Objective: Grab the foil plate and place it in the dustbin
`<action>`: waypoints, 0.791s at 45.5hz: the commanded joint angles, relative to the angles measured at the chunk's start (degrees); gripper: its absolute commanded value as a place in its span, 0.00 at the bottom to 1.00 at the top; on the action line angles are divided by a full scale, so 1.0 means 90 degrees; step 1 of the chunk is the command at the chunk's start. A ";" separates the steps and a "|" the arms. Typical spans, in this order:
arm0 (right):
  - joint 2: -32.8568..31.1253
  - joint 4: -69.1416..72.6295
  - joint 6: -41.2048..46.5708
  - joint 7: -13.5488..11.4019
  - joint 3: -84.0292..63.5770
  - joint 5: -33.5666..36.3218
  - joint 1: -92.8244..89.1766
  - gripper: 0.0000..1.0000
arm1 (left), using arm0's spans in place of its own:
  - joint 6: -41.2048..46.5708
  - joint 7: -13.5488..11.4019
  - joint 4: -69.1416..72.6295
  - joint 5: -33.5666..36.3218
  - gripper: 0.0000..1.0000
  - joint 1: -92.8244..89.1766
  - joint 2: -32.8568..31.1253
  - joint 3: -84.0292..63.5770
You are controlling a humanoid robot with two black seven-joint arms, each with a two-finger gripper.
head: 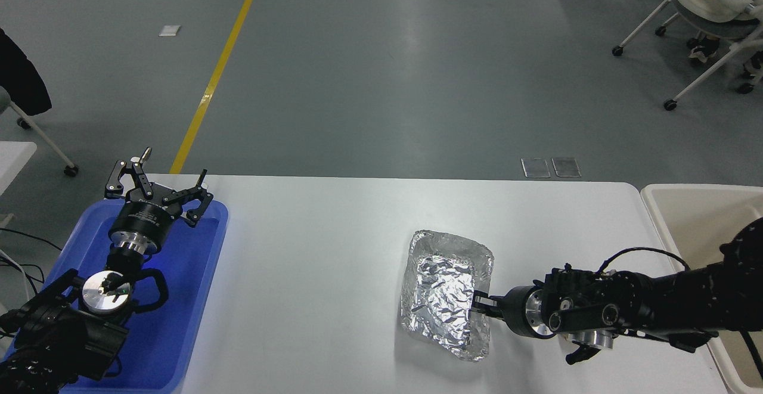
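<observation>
The foil plate [444,292] lies on the white table [322,245], right of the middle. My right gripper [480,304] reaches in low from the right, and its fingers sit close together over the plate's right rim, gripping it. The dustbin [658,215] stands at the table's right end, behind my right arm. My left gripper [160,182] is parked open over the blue tray at the lower left.
A blue plastic tray [197,298] lies at the table's left end under my left arm. Office chairs [709,18] stand on the floor at the far right. The tan paper ball is hidden under my right arm.
</observation>
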 commanded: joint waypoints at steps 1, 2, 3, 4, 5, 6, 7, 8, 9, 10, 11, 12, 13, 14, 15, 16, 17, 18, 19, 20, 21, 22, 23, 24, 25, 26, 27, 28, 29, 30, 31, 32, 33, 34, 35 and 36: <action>-0.0001 0.0030 -0.0012 0.0000 -0.0074 -0.0017 0.0160 0.00 | -0.0004 -0.0008 -0.0009 0.0000 1.00 -0.0004 -0.0009 0.0000; -0.0011 0.0040 -0.0012 0.0000 -0.0084 -0.0017 0.0190 0.00 | -0.0004 0.0002 -0.0009 0.0000 1.00 -0.0004 0.0000 0.0000; -0.0011 0.0040 -0.0002 0.0000 -0.0113 -0.0017 0.0248 0.00 | -0.0004 0.0002 0.0001 0.0000 1.00 -0.0004 -0.0009 0.0000; -0.0030 0.0050 0.0008 0.0000 -0.0171 -0.0007 0.0297 0.00 | -0.0004 0.0002 0.0001 0.0000 1.00 -0.0004 0.0000 0.0000; -0.0060 0.0069 0.0017 0.0000 -0.0230 -0.0007 0.0355 0.00 | -0.0004 -0.0008 -0.0009 0.0000 1.00 -0.0004 0.0000 0.0000; -0.0089 0.0079 0.0027 0.0000 -0.0278 -0.0007 0.0424 0.00 | -0.0004 0.0002 0.0001 0.0000 1.00 -0.0004 -0.0009 0.0000; -0.0118 0.0108 0.0047 0.0000 -0.0327 -0.0007 0.0492 0.00 | -0.0004 0.0002 0.0001 0.0000 1.00 -0.0004 0.0000 0.0000; -0.0167 0.0167 0.0056 0.0000 -0.0386 -0.0007 0.0589 0.00 | -0.0004 0.0002 0.0001 0.0000 1.00 -0.0004 0.0000 0.0000; -0.0235 0.0206 0.0066 0.0000 -0.0415 -0.0007 0.0677 0.00 | -0.0004 -0.0008 -0.0009 0.0000 1.00 0.0006 0.0000 0.0000; -0.0323 0.0255 0.0076 0.0000 -0.0435 -0.0007 0.0765 0.00 | -0.0004 -0.0008 0.0001 0.0000 1.00 -0.0004 0.0000 0.0000; -0.0401 0.0294 0.0095 0.0000 -0.0455 -0.0007 0.0863 0.00 | -0.0004 0.0002 0.0001 0.0000 1.00 -0.0004 -0.0009 0.0000; -0.0489 0.0343 0.0144 0.0000 -0.0464 -0.0007 0.0951 0.00 | -0.0004 0.0002 -0.0009 0.0000 1.00 -0.0004 -0.0010 0.0000; -0.0567 0.0382 0.0202 0.0000 -0.0474 -0.0007 0.1048 0.00 | -0.0004 0.0002 -0.0009 0.0000 1.00 0.0006 0.0000 0.0000; -0.0635 0.0421 0.0261 0.0000 -0.0474 0.0002 0.1156 0.00 | -0.0004 0.0002 -0.0009 0.0000 1.00 -0.0004 0.0000 0.0000; -0.0694 0.0470 0.0329 0.0000 -0.0484 0.0002 0.1263 0.00 | -0.0004 0.0002 0.0001 0.0000 1.00 -0.0004 0.0000 0.0000; -0.0753 0.0518 0.0398 -0.0010 -0.0513 -0.0007 0.1390 0.00 | 0.0006 0.0002 -0.0009 0.0000 1.00 0.0006 0.0000 0.0000; -0.0802 0.0567 0.0456 -0.0010 -0.0542 0.0002 0.1517 0.00 | -0.0003 0.0002 -0.0009 0.0000 1.00 0.0006 0.0000 0.0000; -0.0850 0.0616 0.0515 -0.0010 -0.0591 0.0002 0.1663 0.00 | -0.0004 0.0002 0.0001 0.0000 1.00 -0.0004 -0.0009 0.0000; -0.0899 0.0665 0.0564 -0.0010 -0.0649 0.0002 0.1819 0.00 | -0.0004 0.0002 0.0001 0.0000 1.00 -0.0004 0.0000 0.0000; -0.0958 0.0723 0.0613 -0.0010 -0.0718 0.0002 0.1975 0.00 | -0.0004 -0.0008 -0.0009 0.0000 1.00 -0.0004 0.0000 0.0000; -0.0997 0.0782 0.0652 -0.0010 -0.0776 0.0012 0.2132 0.00 | -0.0004 0.0002 -0.0009 0.0000 1.00 -0.0004 0.0000 0.0000; -0.1055 0.0841 0.0701 -0.0010 -0.0845 0.0022 0.2307 0.00 | -0.0004 0.0002 0.0001 0.0000 1.00 -0.0004 0.0000 0.0000; -0.1095 0.0899 0.0759 -0.0010 -0.0923 0.0041 0.2464 0.00 | -0.0004 0.0002 -0.0009 0.0000 1.00 -0.0004 0.0000 0.0000; -0.1114 0.0938 0.0808 -0.0010 -0.0991 0.0070 0.2630 0.00 | -0.0004 0.0002 0.0001 0.0000 1.00 0.0006 0.0000 0.0000; -0.1144 0.0977 0.0876 -0.0010 -0.1060 0.0090 0.2786 0.00 | 0.0006 0.0002 0.0001 0.0000 1.00 0.0006 -0.0009 0.0000; -0.1154 0.0997 0.0945 -0.0010 -0.1128 0.0100 0.2952 0.00 | -0.0003 0.0002 0.0001 0.0000 1.00 0.0006 0.0000 0.0000; -0.1173 0.1007 0.1013 -0.0010 -0.1196 0.0100 0.3099 0.00 | -0.0004 -0.0008 -0.0009 0.0000 1.00 -0.0004 -0.0009 0.0000; -0.1183 0.1007 0.1091 -0.0010 -0.1245 0.0110 0.3226 0.00 | -0.0004 -0.0008 0.0001 0.0000 1.00 -0.0004 -0.0010 0.0000; -0.1202 0.1017 0.1150 -0.0010 -0.1294 0.0110 0.3362 0.00 | 0.0006 0.0002 0.0001 0.0000 1.00 0.0006 0.0000 0.0000; -0.1241 0.1027 0.1228 -0.0010 -0.1333 0.0120 0.3470 0.00 | -0.0003 0.0002 0.0001 0.0000 1.00 -0.0004 -0.0009 0.0000; -0.1290 0.1017 0.1306 -0.0010 -0.1363 0.0120 0.3577 0.00 | -0.0004 0.0002 -0.0009 0.0000 1.00 0.0006 0.0000 0.0000; -0.1348 0.1027 0.1384 -0.0010 -0.1382 0.0120 0.3685 0.00 | -0.0004 0.0002 0.0001 0.0000 1.00 0.0006 0.0000 0.0000; -0.1407 0.1027 0.1472 -0.0010 -0.1402 0.0110 0.3783 0.00 | -0.0004 0.0002 0.0001 0.0000 1.00 -0.0004 0.0000 0.0000; -0.1466 0.1027 0.1569 -0.0010 -0.1431 0.0120 0.3890 0.00 | 0.0006 0.0002 0.0001 0.0000 1.00 -0.0004 0.0000 0.0000; -0.1524 0.1027 0.1657 -0.0010 -0.1460 0.0110 0.3997 0.00 | 0.0006 -0.0008 -0.0009 0.0000 1.00 -0.0004 0.0000 0.0000; -0.1563 0.1027 0.1764 -0.0010 -0.1499 0.0110 0.4114 0.00 | -0.0003 0.0002 -0.0009 0.0000 1.00 0.0006 0.0000 0.0000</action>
